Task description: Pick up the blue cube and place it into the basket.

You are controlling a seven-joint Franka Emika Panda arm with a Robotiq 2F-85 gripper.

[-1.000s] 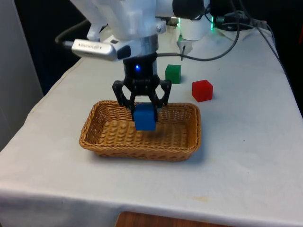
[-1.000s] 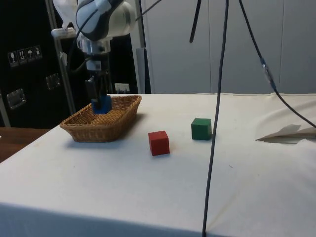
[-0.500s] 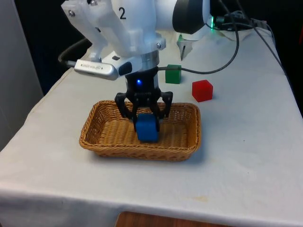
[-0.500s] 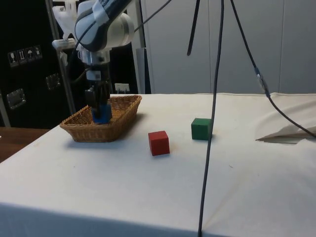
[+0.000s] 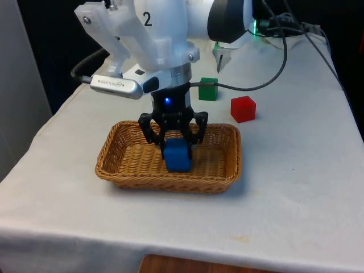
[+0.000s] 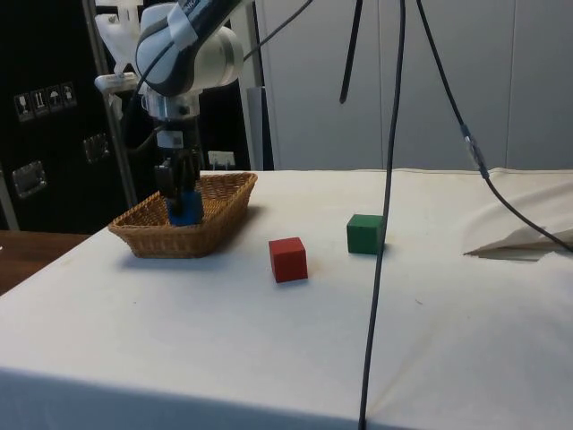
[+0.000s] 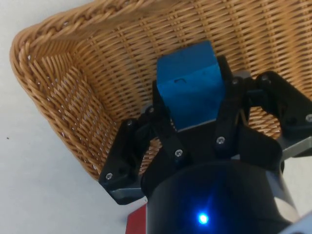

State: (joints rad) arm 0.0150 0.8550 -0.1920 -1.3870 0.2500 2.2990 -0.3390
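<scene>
A blue cube (image 5: 177,156) sits low inside the wicker basket (image 5: 122,165), at or just above its woven floor. My gripper (image 5: 174,149) is shut on the cube, a black finger against each side. In the side view the blue cube (image 6: 185,209) shows inside the basket (image 6: 170,240), with the gripper (image 6: 182,199) straight over it. From the wrist, the blue cube (image 7: 191,86) is clamped between the fingers (image 7: 226,100), and the basket's weave (image 7: 78,87) lies close beneath.
A red cube (image 5: 243,108) and a green cube (image 5: 208,89) stand on the white cloth beyond the basket. A black cable (image 5: 267,61) trails across the far side of the table. In the side view a cable (image 6: 385,206) hangs down in front.
The gripper has come down with the blue cube, from above the basket's rim to low inside the basket. Over the last half second it barely moved.
</scene>
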